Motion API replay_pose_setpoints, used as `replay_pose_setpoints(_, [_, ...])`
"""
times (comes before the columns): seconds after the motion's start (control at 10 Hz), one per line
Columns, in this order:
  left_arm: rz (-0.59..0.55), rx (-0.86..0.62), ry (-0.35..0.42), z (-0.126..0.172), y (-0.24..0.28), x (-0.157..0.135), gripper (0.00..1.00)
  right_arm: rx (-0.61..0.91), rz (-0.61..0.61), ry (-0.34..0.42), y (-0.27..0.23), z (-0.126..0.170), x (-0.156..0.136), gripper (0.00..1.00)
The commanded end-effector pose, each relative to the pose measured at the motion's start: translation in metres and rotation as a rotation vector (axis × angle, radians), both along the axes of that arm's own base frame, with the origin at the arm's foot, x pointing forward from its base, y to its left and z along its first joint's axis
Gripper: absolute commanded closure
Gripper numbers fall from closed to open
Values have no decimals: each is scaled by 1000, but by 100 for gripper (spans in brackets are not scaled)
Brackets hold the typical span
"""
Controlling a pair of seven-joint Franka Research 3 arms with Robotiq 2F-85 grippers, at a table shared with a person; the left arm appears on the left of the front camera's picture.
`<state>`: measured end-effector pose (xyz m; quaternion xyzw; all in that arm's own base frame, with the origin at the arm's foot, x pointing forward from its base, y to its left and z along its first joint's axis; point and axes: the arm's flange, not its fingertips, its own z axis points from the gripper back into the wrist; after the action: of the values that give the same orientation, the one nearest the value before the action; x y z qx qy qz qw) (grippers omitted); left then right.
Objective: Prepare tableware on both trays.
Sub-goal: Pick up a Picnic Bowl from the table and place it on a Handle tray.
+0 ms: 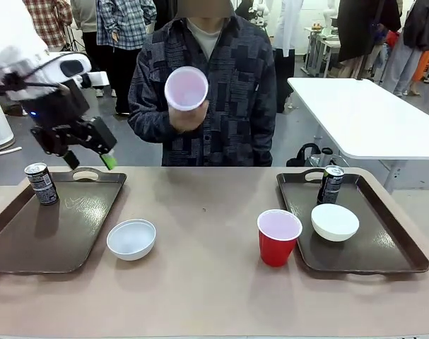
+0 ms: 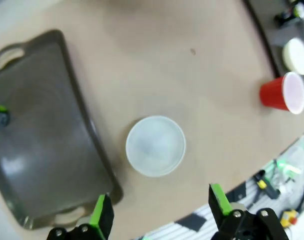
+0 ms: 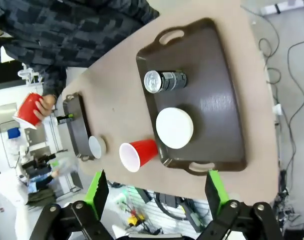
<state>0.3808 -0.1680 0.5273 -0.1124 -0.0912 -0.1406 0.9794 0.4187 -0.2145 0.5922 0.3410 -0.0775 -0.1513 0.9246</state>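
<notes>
Left wrist view is looking down at the white bowl, sitting empty on the tabletop just beside the left tray, with the left gripper hovering above it, jaws spread wide and gripping nothing. I'm guessing it's light, stiff and slick, so pinching one side of the rim is looking safest. The red cup is standing empty beside the right tray, which is carrying a can and a second bowl. Right gripper is hanging wide open too, and the person's hand is holding another cup.
</notes>
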Motion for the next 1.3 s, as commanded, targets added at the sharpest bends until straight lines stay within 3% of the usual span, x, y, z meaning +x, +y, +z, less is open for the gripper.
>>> replay_pose_setpoints(0.0, [38, 41, -14, -24, -12, 13, 0, 52, 79, 14, 8, -3, 0, 0])
replay_pose_setpoints(0.1, [23, 56, -16, -39, -19, 14, 0, 0, 0, 0, 0, 0, 0, 0])
replay_pose_setpoints(0.4, [-18, 43, 11, -79, -17, 4, 0, 0, 0, 0, 0, 0, 0, 0])
replay_pose_setpoints(0.6, [-33, 57, -18, -105, -18, -10, 0, 0, 0, 0, 0, 0, 0, 0])
replay_pose_setpoints(0.9, [-53, 77, -42, -101, -19, -24, 0, 0, 0, 0, 0, 0, 0, 0])
replay_pose_setpoints(1.2, [-54, 89, -12, -103, -14, -28, 0, 0, 0, 0, 0, 0, 0, 0])
